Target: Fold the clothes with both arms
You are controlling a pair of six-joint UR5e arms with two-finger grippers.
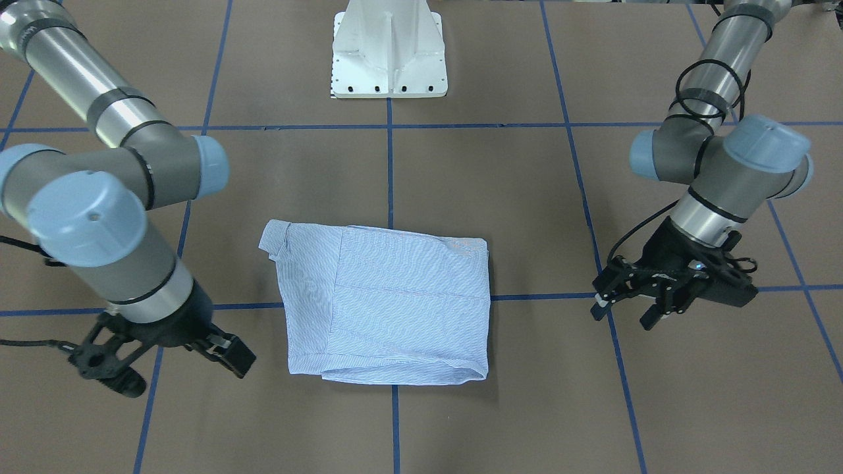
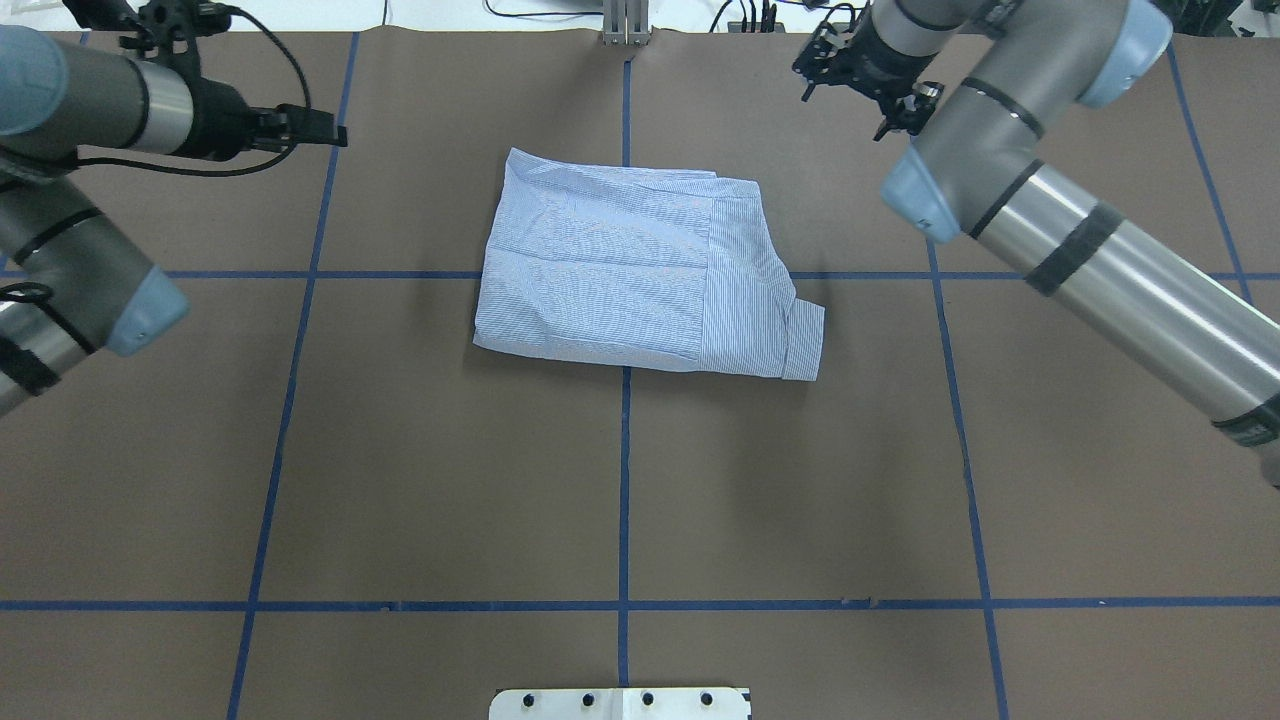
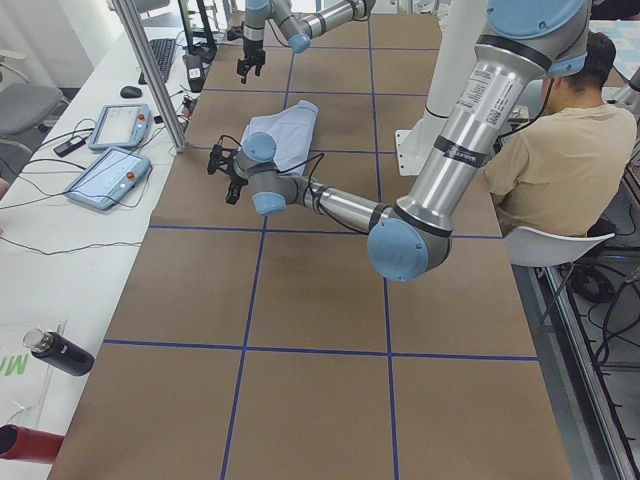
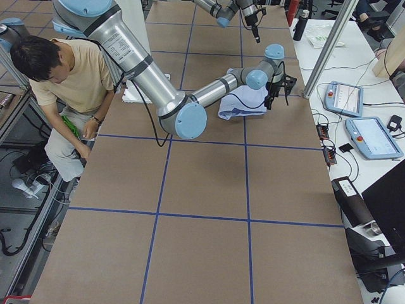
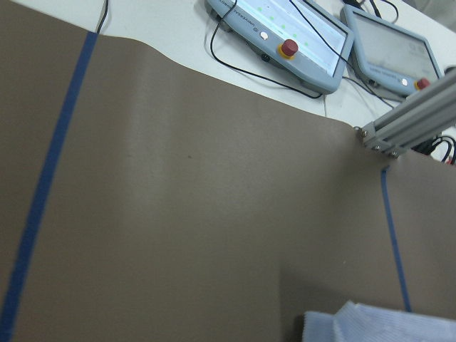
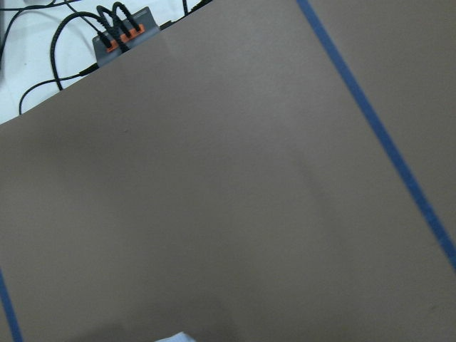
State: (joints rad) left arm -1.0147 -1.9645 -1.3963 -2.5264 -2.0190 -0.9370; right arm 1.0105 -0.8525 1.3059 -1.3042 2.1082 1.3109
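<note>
Brown table (image 2: 450, 480), gridded with blue tape (image 2: 624, 480), filling every view. Reaching in from its two ends: left arm (image 1: 718, 59) and right arm (image 1: 85, 72), silver tubes with pale blue caps, wrists bent down toward the table. Seated beside the table in the side views, a person (image 3: 570, 150) in a tan top (head bowed).

Flat at mid-table, astride the centre tape line: shirt (image 2: 610, 270), folded to a rough rectangle, finely striped blue and white, one cuff (image 2: 805, 340) poking out at the corner toward the base and the right arm. White base (image 1: 388, 59) at the robot's edge, well apart from the shirt.

Left gripper (image 1: 622, 318): jaws spread, empty, off the shirt's left edge, apart from the cloth. Right gripper (image 1: 191, 375): jaws spread wide, empty too, off the shirt's far right corner, near but not touching. Shirt thus between the two grippers, held by neither.

In the left wrist view, only a corner of the shirt at the bottom edge; in the right wrist view, a mere sliver. Beyond the table's far edge, two pendants (image 5: 285, 35), each with a red button.
</note>
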